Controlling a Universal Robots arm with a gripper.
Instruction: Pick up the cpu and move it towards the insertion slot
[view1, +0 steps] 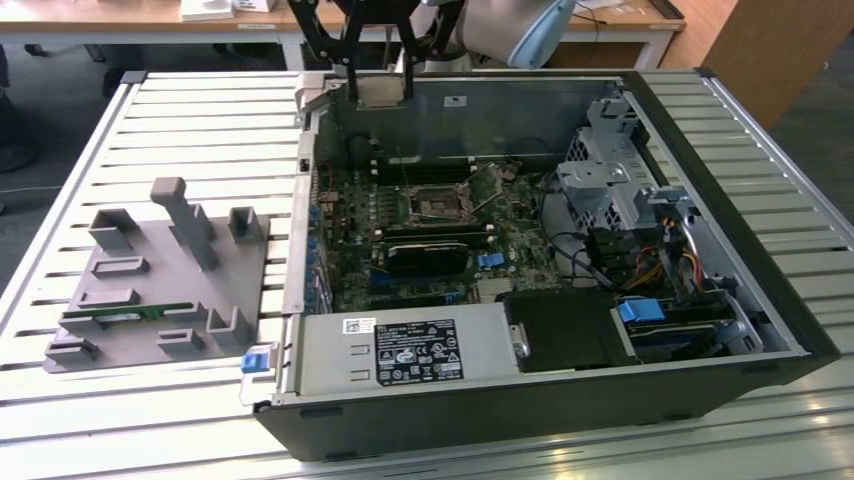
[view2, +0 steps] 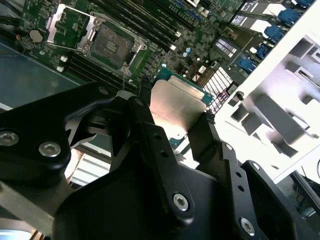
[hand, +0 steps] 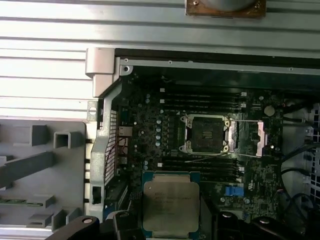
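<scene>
Gripping one cpu (view2: 176, 110) between its two black fingers (view2: 150, 145), the gripper (view2: 175, 122) is closed on the chip's opposite edges, as seen in the second wrist view. The chip's silver-grey metal top faces the camera there, with a green rim showing along its far edge. In the first wrist view the same cpu (hand: 171, 206) appears flat-on, held above the green motherboard (hand: 160, 130) and clear of it.

One insertion slot (hand: 207, 134) lies on the motherboard, a square socket with a dark centre and a shiny metal frame. The cpu is near it but not over it; the two are apart. In the second wrist view the insertion slot (view2: 109, 44) sits beyond the chip.

In the exterior view the gripper (view1: 376, 85) hangs over the far rim of one open computer case (view1: 747, 250), and the insertion slot (view1: 438, 202) shows in the middle of the board. One power supply (view1: 400, 352) with a printed label fills the near corner of the case.

Beside the case, toward the exterior view's left, one grey fixture tray (view1: 160, 290) rests on the slatted metal table (view1: 160, 120). One thin green memory stick (view1: 123, 313) lies in it.
</scene>
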